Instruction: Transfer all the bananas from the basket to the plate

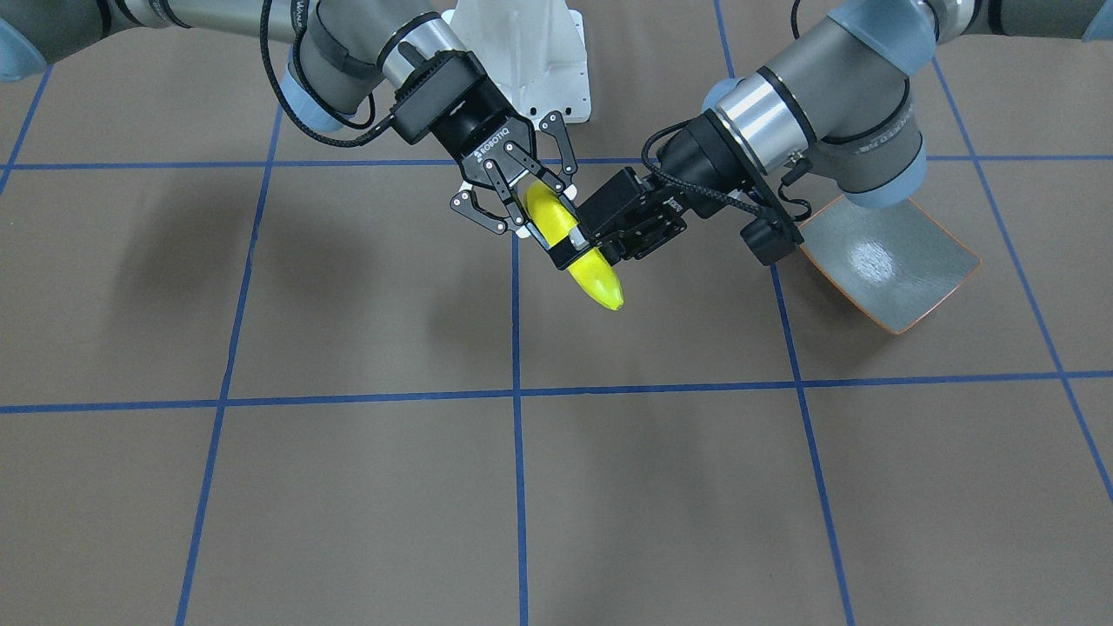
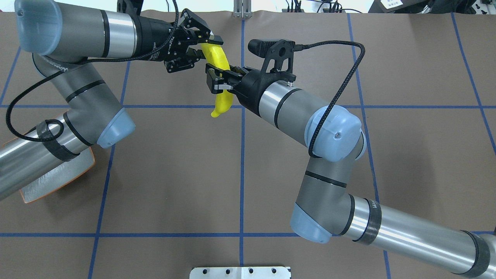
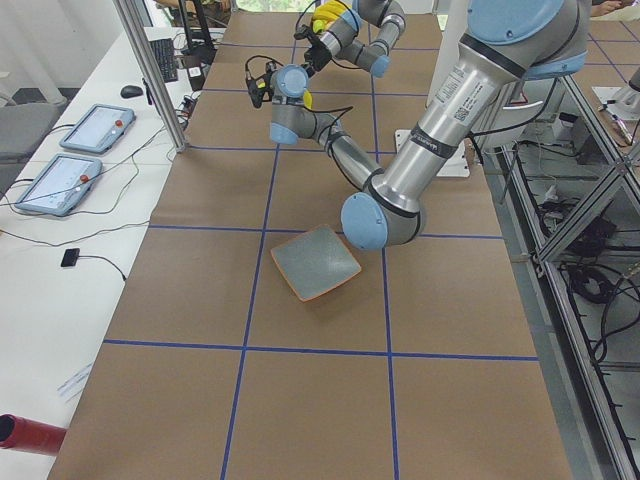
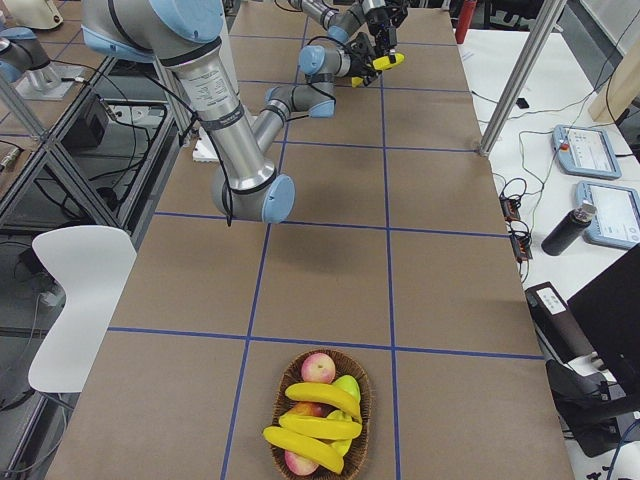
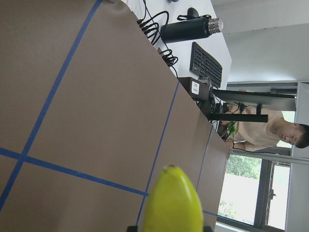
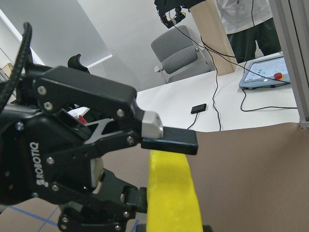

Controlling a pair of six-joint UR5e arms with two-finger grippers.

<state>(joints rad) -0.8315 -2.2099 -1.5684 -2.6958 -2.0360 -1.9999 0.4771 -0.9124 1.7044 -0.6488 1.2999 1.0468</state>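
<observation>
Over brown table [image 1: 348,487], left gripper [image 1: 569,250] appears to be closing and right gripper [image 1: 543,209] clamped on one banana [image 1: 596,278]; mistimed release could drop it short of plate [image 1: 896,261].

Four bananas [image 4: 320,427] (one aloft), one plate [image 1: 887,261]

The two grippers meet almost fingertip to fingertip. The left gripper [image 2: 209,47] has its wrist stretched out straight behind it, with one finger above the other, both closing on the banana [image 1: 596,280]. The right gripper [image 1: 539,205] sits just beside it on the side toward the robot's base. Its fingers are splayed to either side and clasp the same banana. Behind each gripper, the left arm [image 2: 81,33] and the right arm [image 2: 294,112] are folded sharply at the elbow.
</observation>
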